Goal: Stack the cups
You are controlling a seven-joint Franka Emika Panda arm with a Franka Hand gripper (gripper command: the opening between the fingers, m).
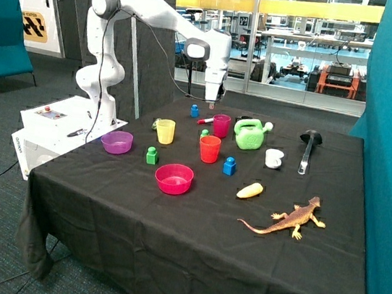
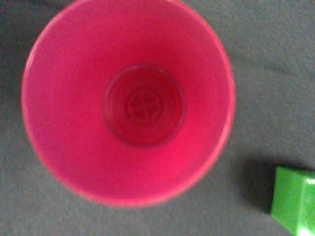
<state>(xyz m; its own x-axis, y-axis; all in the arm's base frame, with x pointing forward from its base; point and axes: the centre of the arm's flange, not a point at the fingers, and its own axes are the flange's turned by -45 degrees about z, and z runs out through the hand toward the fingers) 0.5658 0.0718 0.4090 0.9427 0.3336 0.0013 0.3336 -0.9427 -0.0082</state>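
Landmark = red-orange cup (image 1: 209, 149), mid tabletop (image 1: 170, 224) on the black cloth.

Outside view, left to right:
- purple bowl (image 1: 116, 142), well off to the arm-base side of the red-orange cup, near the cloth edge
- green block (image 1: 152, 155), between that bowl and the red-orange cup, slightly nearer the camera
- yellow cup (image 1: 164, 131), upright, apart from the red-orange cup on the same side
- pink bowl (image 1: 174, 178), in front of the red-orange cup, camera side
- blue block (image 1: 194, 110), behind the red-orange cup, toward the back edge
- gripper (image 1: 211, 106) hangs just above and slightly behind the magenta cup (image 1: 221, 126), not touching it. Can't tell whether it's wide or narrow; fingers not resolved in either view.
- magenta cup stands upright just behind the red-orange cup, separate. Wrist view looks straight down into it (image 2: 129, 101): inside is bare, green edge (image 2: 294, 199) near it at the frame corner.
- second blue block (image 1: 230, 166), just beside the red-orange cup, far side from the yellow cup
- green watering can (image 1: 250, 134), beside the magenta cup
- white mug (image 1: 274, 158), then a black ladle (image 1: 308, 150), further out
- toy lizard (image 1: 289, 220), near the front corner

All three cups stand singly, none nested.
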